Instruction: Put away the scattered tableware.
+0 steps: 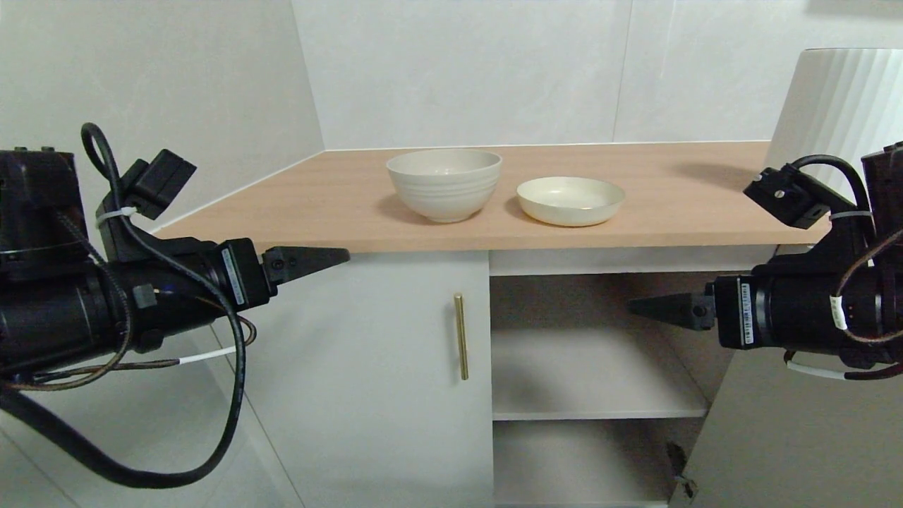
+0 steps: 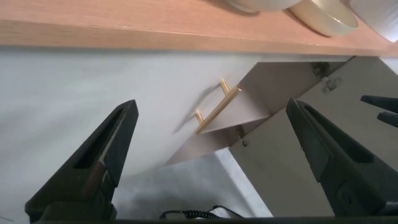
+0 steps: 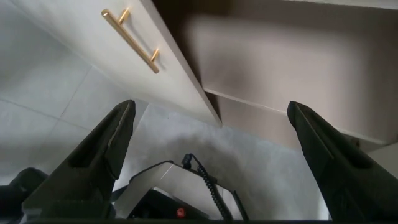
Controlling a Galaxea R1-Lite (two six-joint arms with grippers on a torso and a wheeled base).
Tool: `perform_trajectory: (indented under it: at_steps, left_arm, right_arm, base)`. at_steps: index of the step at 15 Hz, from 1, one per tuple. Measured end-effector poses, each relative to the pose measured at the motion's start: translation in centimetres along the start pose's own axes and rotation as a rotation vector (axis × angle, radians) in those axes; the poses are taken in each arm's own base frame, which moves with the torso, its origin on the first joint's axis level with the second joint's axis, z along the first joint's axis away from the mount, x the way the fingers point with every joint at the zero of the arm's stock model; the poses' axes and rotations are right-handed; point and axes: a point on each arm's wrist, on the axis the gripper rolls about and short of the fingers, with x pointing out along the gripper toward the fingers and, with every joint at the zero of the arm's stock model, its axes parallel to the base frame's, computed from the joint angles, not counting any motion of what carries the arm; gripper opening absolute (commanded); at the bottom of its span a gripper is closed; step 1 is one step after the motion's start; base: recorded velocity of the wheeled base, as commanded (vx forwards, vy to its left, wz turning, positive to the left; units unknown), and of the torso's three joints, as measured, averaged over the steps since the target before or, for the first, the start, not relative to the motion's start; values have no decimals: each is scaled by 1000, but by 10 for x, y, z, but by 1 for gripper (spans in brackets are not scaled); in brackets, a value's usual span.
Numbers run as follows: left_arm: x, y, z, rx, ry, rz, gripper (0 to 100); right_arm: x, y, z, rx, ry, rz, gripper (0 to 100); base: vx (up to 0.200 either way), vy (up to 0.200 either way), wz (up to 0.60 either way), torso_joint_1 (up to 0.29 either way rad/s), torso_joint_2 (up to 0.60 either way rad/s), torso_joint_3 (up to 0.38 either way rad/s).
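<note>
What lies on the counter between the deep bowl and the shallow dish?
Nothing: in the head view, the deep bowl and the shallow dish stand apart, with only bare wooden counter between them.

So I count two dishes total: one deep bowl [image 1: 444, 183], one shallow bowl [image 1: 571, 200]. Plus one brass handle [image 1: 461, 336], two shelves [image 1: 592, 381], one ribbed white shade [image 1: 832, 106].

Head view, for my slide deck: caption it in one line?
Deep ribbed cream bowl and shallow cream dish sit on a wooden countertop above an open white cabinet.
</note>
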Motion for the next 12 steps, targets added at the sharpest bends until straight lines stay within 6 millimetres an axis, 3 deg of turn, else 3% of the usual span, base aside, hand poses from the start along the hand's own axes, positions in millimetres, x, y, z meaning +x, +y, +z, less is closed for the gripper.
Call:
perform_trajectory:
  at_steps: [4,12]
  left_arm:
    - [0,0,0,0,0,-2,100]
    - [10,6,-5,-11,35,14,100]
  right_arm:
    - [0,0,0,-15,0,-1,100]
    - [3,-3,-2,-11,10,-11,100]
  base:
    - [0,0,0,61,-216,-229]
    - [0,0,0,152,-482,-301]
